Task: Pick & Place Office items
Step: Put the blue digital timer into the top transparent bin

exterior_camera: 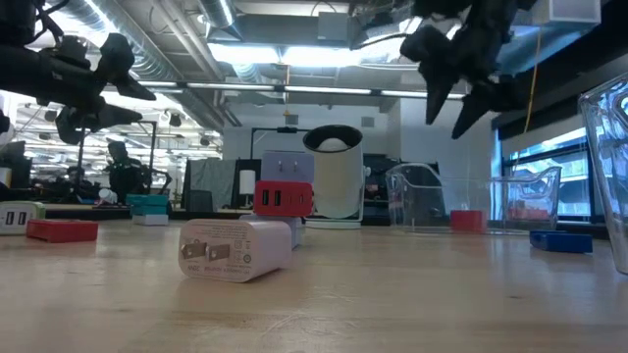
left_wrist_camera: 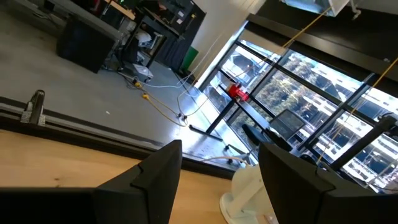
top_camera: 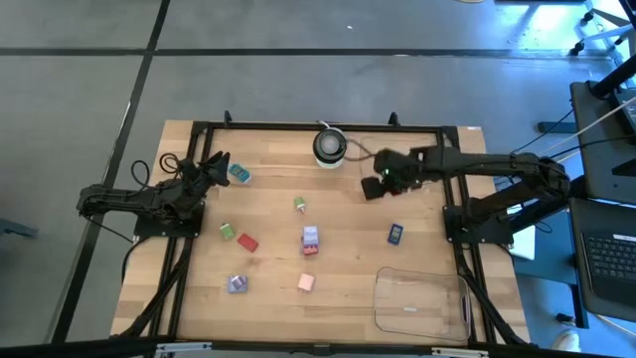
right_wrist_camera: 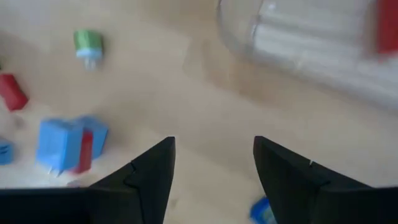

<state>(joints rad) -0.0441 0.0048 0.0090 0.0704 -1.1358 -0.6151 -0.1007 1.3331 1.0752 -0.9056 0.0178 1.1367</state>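
Several small office items lie apart on the wooden table: a teal one [top_camera: 238, 174], two green ones [top_camera: 300, 205] [top_camera: 227, 231], a red one [top_camera: 247, 242], a lilac-and-red pair [top_camera: 310, 239], a blue one [top_camera: 396, 234], a lilac one [top_camera: 237, 284] and a pink one [top_camera: 306, 282]. My right gripper [top_camera: 373, 187] [right_wrist_camera: 214, 146] hangs open and empty above the table, between the round object and the blue item. My left gripper [top_camera: 214, 164] [left_wrist_camera: 221, 149] is open and empty, raised at the far left beside the teal item.
A round white-and-black object [top_camera: 329, 146] stands at the far edge's middle. A clear plastic tray [top_camera: 417, 298] lies at the near right. A black frame [top_camera: 298, 125] runs around the table. Bare wood lies between the pieces.
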